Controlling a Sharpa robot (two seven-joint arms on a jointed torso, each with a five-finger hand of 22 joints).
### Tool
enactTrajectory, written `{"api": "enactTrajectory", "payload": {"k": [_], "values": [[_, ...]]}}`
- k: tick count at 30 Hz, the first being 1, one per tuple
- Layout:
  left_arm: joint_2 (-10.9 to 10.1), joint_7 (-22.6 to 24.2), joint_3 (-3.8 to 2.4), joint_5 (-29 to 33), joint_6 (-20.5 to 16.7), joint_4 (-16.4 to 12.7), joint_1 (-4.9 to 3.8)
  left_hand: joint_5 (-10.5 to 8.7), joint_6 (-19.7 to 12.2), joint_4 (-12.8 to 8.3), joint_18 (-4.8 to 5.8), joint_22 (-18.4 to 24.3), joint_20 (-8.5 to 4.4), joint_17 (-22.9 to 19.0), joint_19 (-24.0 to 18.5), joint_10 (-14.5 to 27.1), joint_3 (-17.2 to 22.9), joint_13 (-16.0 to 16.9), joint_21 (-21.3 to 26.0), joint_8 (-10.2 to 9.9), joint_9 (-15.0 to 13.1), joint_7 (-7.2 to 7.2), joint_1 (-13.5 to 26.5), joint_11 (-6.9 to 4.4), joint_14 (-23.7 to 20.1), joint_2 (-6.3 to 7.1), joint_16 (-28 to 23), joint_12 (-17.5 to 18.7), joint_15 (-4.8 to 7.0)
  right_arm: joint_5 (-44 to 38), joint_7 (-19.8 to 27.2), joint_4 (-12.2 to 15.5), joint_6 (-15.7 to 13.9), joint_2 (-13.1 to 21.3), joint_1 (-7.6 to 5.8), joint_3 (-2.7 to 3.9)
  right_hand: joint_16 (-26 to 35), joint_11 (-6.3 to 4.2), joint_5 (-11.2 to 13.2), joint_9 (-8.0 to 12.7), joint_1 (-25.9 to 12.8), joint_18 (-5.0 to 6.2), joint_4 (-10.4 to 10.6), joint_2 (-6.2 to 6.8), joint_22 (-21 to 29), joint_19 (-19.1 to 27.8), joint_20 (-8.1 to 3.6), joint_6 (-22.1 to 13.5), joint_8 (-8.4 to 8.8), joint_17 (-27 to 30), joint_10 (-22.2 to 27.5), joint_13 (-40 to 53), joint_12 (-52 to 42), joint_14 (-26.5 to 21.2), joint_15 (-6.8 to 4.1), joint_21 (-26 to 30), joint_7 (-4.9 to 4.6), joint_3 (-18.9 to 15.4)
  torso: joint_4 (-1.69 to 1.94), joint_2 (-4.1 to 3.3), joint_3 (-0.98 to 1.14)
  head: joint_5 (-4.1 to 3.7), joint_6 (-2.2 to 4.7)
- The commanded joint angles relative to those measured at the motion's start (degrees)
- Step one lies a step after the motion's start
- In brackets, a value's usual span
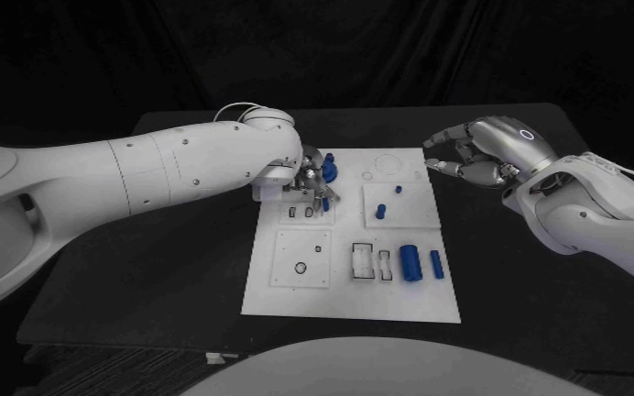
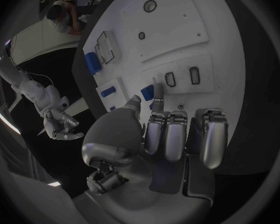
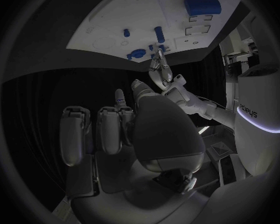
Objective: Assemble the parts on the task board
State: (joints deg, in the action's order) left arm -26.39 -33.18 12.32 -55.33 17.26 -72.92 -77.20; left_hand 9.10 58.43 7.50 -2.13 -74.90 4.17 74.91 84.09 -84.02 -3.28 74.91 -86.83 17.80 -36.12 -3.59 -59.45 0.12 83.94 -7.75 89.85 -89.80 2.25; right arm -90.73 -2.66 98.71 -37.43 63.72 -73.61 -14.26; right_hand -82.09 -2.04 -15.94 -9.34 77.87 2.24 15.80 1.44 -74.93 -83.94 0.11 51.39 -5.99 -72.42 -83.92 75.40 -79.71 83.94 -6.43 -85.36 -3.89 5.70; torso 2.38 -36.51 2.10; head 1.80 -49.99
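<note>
white task board [image 1: 346,300] carries small blue parts [image 1: 411,261].

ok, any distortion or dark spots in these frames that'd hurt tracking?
Head view: task board well lit, surroundings black. Left wrist view: fisheye bends the board's edges, left hand blocks the middle. Right wrist view: right hand dim, board pushed to the rim.

Parts [image 1: 411,261] lie on the task board [image 1: 397,304], mid-table [image 1: 158,304].

White arms [image 1: 146,171] — silver, seemingly jointed fingers [image 1: 456,156]
</note>
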Motion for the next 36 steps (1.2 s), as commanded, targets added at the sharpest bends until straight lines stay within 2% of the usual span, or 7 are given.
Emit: {"api": "enactTrajectory", "payload": {"k": [1, 16, 25, 29, 32, 34, 36], "values": [[0.2, 0.5, -0.05, 0.0, 0.9, 0.1, 0.14, -0.34, -0.3, -0.3, 0.44, -10.0, -0.33, 15.1, 0.7, -6.0, 0.2, 15.1, 0.3, -0.3, -0.3, 0.01, -0.3, -0.29, 6.1, -0.11, 0.2, -0.2, 0.43, 0.1, -0.6, -0.1, -0.2, 0.0, 0.16, 0.03, -0.4, 0.52, 0.0, 0.1, -0.2, -1.08, 0.1, -0.31, -13.5, -3.8, 0.37, 0.5, 0.0, 0.0, -2.7, 0.0, 0.1, 3.3, 0.44, -0.1, -0.14, -0.1, -0.01, 0.0, 0.02, -0.06, -0.01], [0.4, -0.2, -0.05, 0.0, 2.0, 0.1, 0.27, -0.38, 0.0, -1.2, 0.38, -9.9, -0.4, 15.1, 0.6, -6.0, 1.0, 15.1, 0.5, -0.4, -1.2, 0.2, -1.0, -0.43, 6.1, -0.19, 0.2, -0.2, 0.53, 0.2, -0.7, 0.1, -0.1, 0.0, 0.21, 0.03, -0.5, 0.58, 1.3, 0.3, -1.0, -1.1, 0.5, -0.34, -13.6, -3.8, 0.49, 0.9, 0.1, -0.1, -2.7, -0.1, 0.1, 3.4, 0.54, -0.1, -0.18, -0.4, 0.04, 0.03, 0.02, -0.01, -0.01], [0.6, -0.2, -0.05, 0.0, 2.0, 0.1, 0.29, 0.7, 0.4, -2.9, 0.34, -9.8, -0.66, 15.1, 0.5, -6.0, 2.3, 15.1, 0.7, -0.7, -2.3, 0.57, -2.3, -0.76, 6.1, -0.05, 0.2, -0.2, 0.82, 0.2, -0.6, 0.4, -0.4, 0.2, 0.21, 0.03, -0.5, 0.6, 0.6, 0.4, -0.7, -1.07, 0.2, -0.5, -13.5, -3.7, 0.55, 1.5, 0.04, 0.1, -2.7, -0.2, 0.1, 3.3, 0.58, 0.0, -0.12, -0.1, 0.04, 0.01, 0.01, 0.07, -0.01], [0.4, 0.0, -0.05, 0.0, 1.5, -0.1, 0.29, 1.35, 0.7, -4.6, 0.36, -9.9, -0.95, 15.1, 0.6, -6.0, 3.9, 15.1, 0.7, -1.0, -3.1, 0.94, -3.8, -1.08, 6.1, 0.09, 0.2, -0.2, 1.12, 0.3, -0.5, 0.3, -0.4, 0.2, 0.21, 0.03, -0.4, 0.6, 0.5, 0.4, -0.6, -1.06, 0.2, -0.49, -13.5, -3.7, 0.55, 1.5, 0.05, 0.2, -2.7, -0.2, 0.1, 3.3, 0.58, 0.0, -0.13, -0.1, 0.04, 0.02, 0.0, 0.0, -0.01], [0.0, 0.2, -0.05, 0.0, 0.9, -0.5, 0.29, 2.78, 1.1, -5.9, 0.37, -10.0, -1.19, 15.1, 0.7, -6.0, 5.3, 15.1, 0.7, -1.1, -3.8, 1.2, -4.7, -1.33, 6.1, 0.4, 0.2, -0.2, 1.36, 0.5, -0.2, 0.3, -0.6, 0.2, 0.21, 0.03, -0.4, 0.63, -0.4, 0.5, -0.3, -1.04, 0.0, -0.55, -13.5, -3.7, 0.59, 1.8, 0.07, 0.3, -2.6, -0.4, 0.2, 3.3, 0.61, 0.1, -0.15, 0.1, 0.04, 0.03, 0.0, -0.1, -0.01], [-0.4, 0.5, -0.05, 0.0, 0.5, -0.9, 0.29, 4.9, 1.1, -7.1, 0.38, -10.0, -1.4, 15.1, 0.8, -6.0, 6.7, 15.1, 0.7, -1.4, -4.4, 1.38, -5.3, -1.53, 6.1, 0.78, 0.2, -0.2, 1.56, 0.6, 0.0, 0.4, -0.8, 0.3, 0.21, 0.03, -0.4, 0.67, -0.8, 0.6, -0.1, -1.04, 0.0, -0.59, -13.5, -3.7, 0.6, 1.9, 0.08, 0.3, -2.6, -0.5, 0.3, 3.3, 0.63, 0.1, -0.15, 0.2, 0.05, 0.01, 0.01, -0.09, -0.01], [-0.7, 0.7, -0.05, 0.0, 0.1, -1.0, 0.29, 8.09, 1.1, -8.6, 0.38, -10.0, -1.6, 15.1, 0.8, -6.0, 8.7, 15.1, 0.8, -1.7, -4.9, 1.47, -5.9, -1.67, 6.1, 1.26, 0.2, -0.2, 1.73, 0.6, 0.1, 0.4, -0.8, 0.3, 0.21, 0.03, -0.4, 0.73, -1.3, 0.6, 0.0, -1.03, -0.1, -0.64, -13.5, -3.7, 0.62, 2.1, 0.06, 0.3, -2.6, -0.5, 0.2, 3.3, 0.65, 0.1, -0.14, 0.4, 0.06, 0.02, 0.01, -0.1, -0.01]]}}
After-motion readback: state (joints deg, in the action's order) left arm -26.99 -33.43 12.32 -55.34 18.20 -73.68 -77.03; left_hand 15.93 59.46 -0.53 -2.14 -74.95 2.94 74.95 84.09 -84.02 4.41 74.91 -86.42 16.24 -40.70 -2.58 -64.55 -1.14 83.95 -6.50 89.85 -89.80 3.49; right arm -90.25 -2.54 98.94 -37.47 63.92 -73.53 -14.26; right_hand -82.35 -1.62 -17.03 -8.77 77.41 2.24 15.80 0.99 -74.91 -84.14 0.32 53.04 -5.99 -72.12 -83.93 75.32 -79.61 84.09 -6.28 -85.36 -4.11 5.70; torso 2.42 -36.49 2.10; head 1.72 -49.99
